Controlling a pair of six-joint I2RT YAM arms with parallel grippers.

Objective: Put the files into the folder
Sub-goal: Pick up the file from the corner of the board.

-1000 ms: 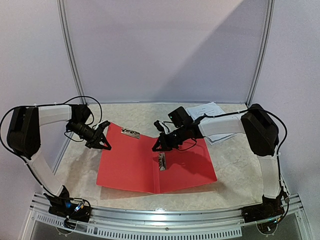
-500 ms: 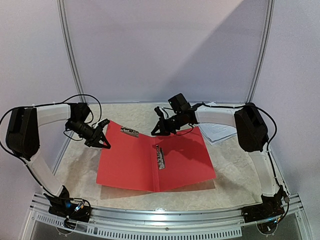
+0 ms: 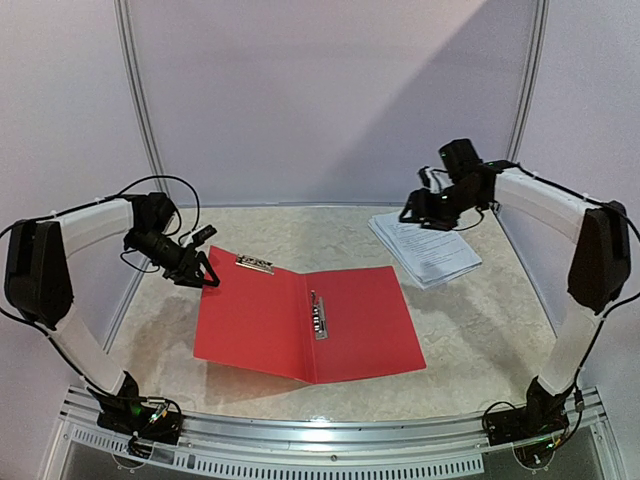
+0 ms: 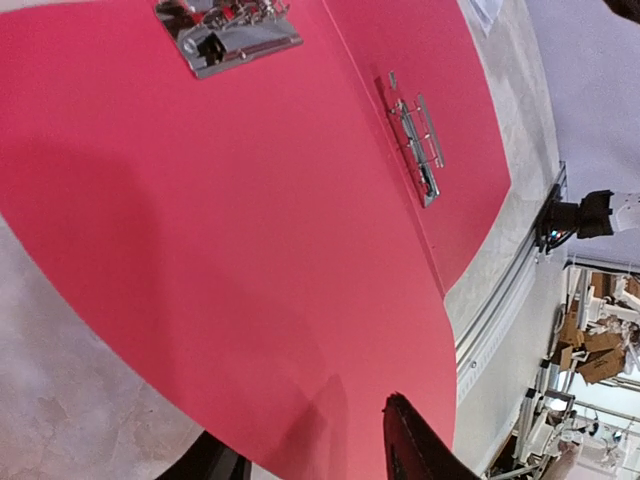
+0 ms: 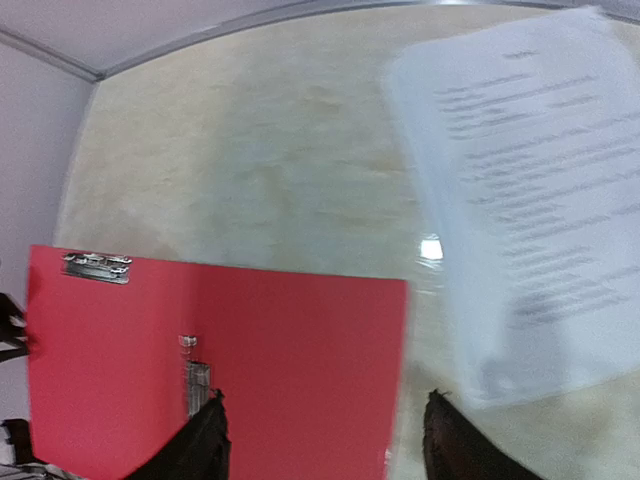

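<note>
On the left, the left gripper (image 3: 207, 272) is a dark knot from above, its jaws hard to read there. The left wrist view cuts its fingers (image 4: 420, 450) off at the bottom edge. Only two tips show, parted, with red cover in the gap and nothing visibly pinched. Whether they touch the cover cannot be told. The left arm rises from its base, elbow high at the left edge, its forearm reaching right and down to the far left corner of the folder (image 3: 300, 320).

In the middle, the folder lies open on the table (image 3: 480, 320), its left cover raised, one silver clip (image 3: 255, 264) at the left cover's far edge and a second clip (image 3: 318, 315) along the spine.

At far right, the files (image 3: 430, 248) sit in a stack on the table just beyond the folder's right cover, apart from it. The right wrist view smears them (image 5: 540, 190), so the text is unreadable and the sheets uncountable.

The right arm climbs up the right edge, forearm stretched inward. The right gripper (image 3: 412, 210) hangs above the stack's far left corner, fingers (image 5: 200, 445) spread wide, gripping nothing.
</note>
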